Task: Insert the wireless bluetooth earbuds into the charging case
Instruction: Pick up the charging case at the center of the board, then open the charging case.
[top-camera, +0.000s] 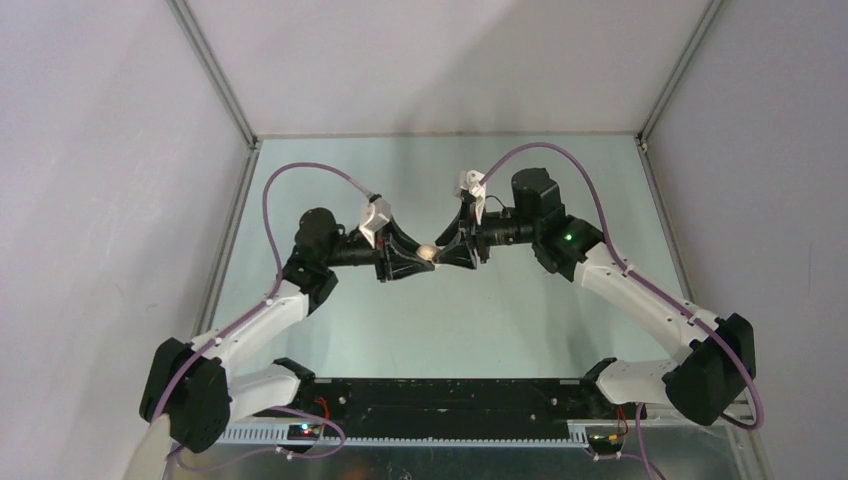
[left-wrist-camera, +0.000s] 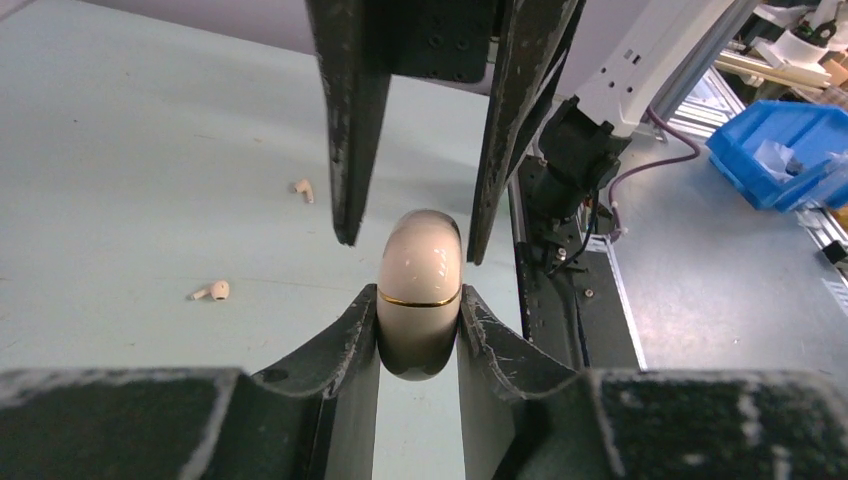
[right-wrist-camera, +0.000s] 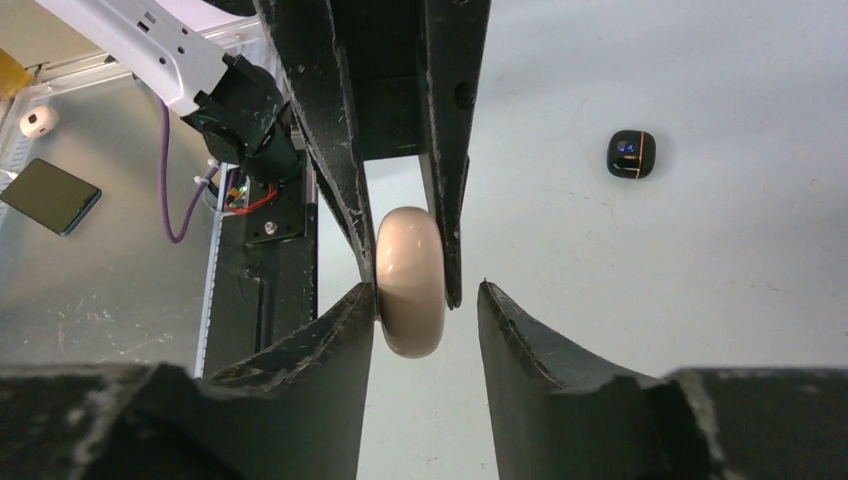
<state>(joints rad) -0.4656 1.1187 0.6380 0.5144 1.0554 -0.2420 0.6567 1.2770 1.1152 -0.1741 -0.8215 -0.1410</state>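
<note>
An off-white charging case (left-wrist-camera: 420, 290) with a gold seam, closed, hangs above the table between both arms. My left gripper (left-wrist-camera: 420, 305) is shut on its lower half. My right gripper (right-wrist-camera: 425, 295) faces it from the other side and is open: one finger (right-wrist-camera: 345, 320) touches the case (right-wrist-camera: 410, 280), the other stands clear with a gap. In the top view the two grippers meet at the case (top-camera: 428, 251). Two off-white earbuds (left-wrist-camera: 302, 189) (left-wrist-camera: 213, 291) lie on the table. A closed black charging case (right-wrist-camera: 631, 154) lies further off.
The black base rail (top-camera: 440, 400) runs along the near edge. Beside the table are a blue bin (left-wrist-camera: 780, 150) and a phone (right-wrist-camera: 50, 195). Metal frame posts (top-camera: 215, 70) stand at the back corners.
</note>
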